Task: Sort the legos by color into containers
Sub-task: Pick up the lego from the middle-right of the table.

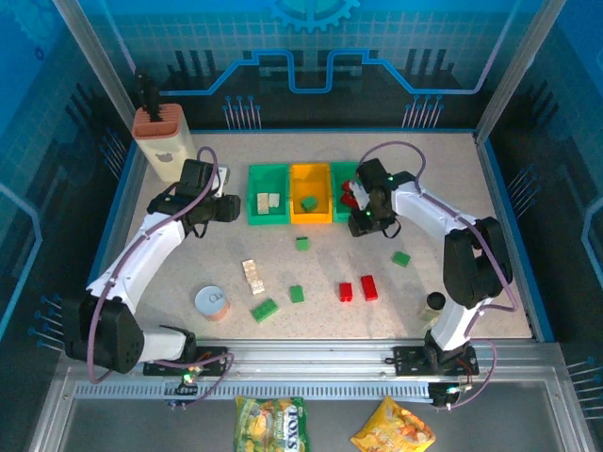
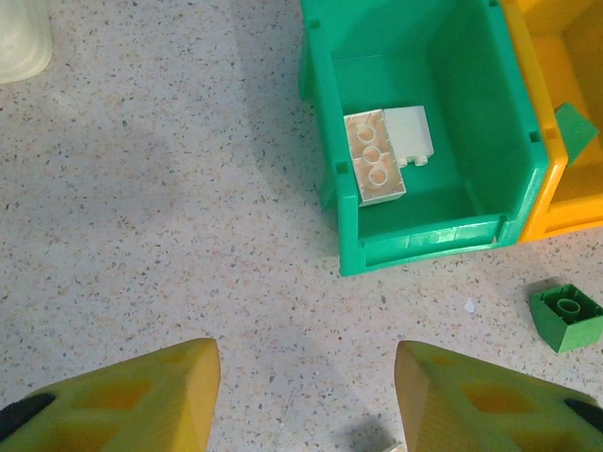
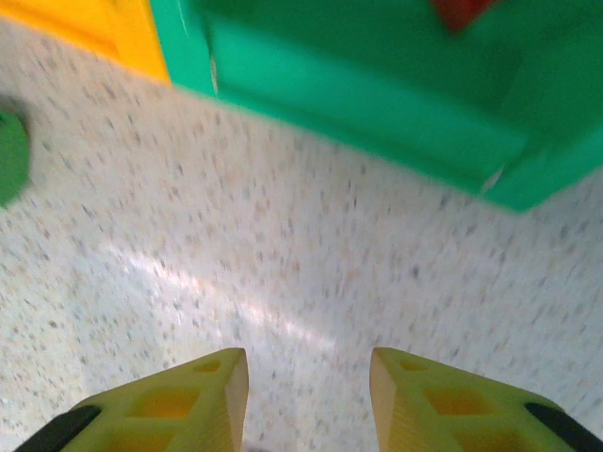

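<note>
Right gripper (image 3: 306, 372) has jaws apart, empty, at the near wall of the right green tray (image 3: 377, 94). Red legos (image 1: 368, 287) lie on the table nearer its base, long axis near-far — much closer to it than to the left gripper (image 2: 306, 367), likewise released and empty.

only one word I can actually read, "TOYS" on the green-yellow snack bag (image 1: 270, 421), lying beyond the near rail, to the right of the left arm's base (image 1: 188, 363), mark on the round can lid (image 1: 213, 301) too small to read, orange bag (image 1: 394, 431) print unreadable too
</note>
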Controlling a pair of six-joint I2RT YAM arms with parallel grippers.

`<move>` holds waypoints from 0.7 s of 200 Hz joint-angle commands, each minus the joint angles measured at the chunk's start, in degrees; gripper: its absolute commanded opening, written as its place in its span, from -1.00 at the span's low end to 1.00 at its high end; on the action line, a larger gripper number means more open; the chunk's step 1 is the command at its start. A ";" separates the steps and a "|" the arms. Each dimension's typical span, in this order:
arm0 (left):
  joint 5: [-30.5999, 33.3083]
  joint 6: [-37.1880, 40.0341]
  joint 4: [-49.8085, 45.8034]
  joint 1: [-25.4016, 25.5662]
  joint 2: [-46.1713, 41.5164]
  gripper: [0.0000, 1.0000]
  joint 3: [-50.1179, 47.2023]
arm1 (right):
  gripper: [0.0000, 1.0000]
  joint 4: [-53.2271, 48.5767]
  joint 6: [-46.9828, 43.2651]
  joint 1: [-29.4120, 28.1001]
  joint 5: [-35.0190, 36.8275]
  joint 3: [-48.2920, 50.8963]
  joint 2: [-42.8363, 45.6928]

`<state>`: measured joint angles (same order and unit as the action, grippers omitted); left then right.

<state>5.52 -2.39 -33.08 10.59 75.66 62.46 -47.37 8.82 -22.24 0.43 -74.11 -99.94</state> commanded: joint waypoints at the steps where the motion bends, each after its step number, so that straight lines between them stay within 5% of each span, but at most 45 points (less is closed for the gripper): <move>1: -0.44 1.34 -0.32 -0.66 1.06 0.06 0.62 | -0.21 -3.60 4.31 -0.20 2.05 3.71 2.30; 77: -0.82 1.42 -0.40 -0.66 1.69 0.06 0.82 | -0.18 -1.13 9.40 7.72 5.10 12.23 4.71; 140: -1.36 1.42 -0.67 -0.68 1.38 0.06 1.18 | 0.05 -0.79 29.21 10.75 13.67 16.90 10.93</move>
<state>5.52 -2.37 -33.10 10.59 76.95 62.46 -47.92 27.38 -12.47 9.93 -59.61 -92.07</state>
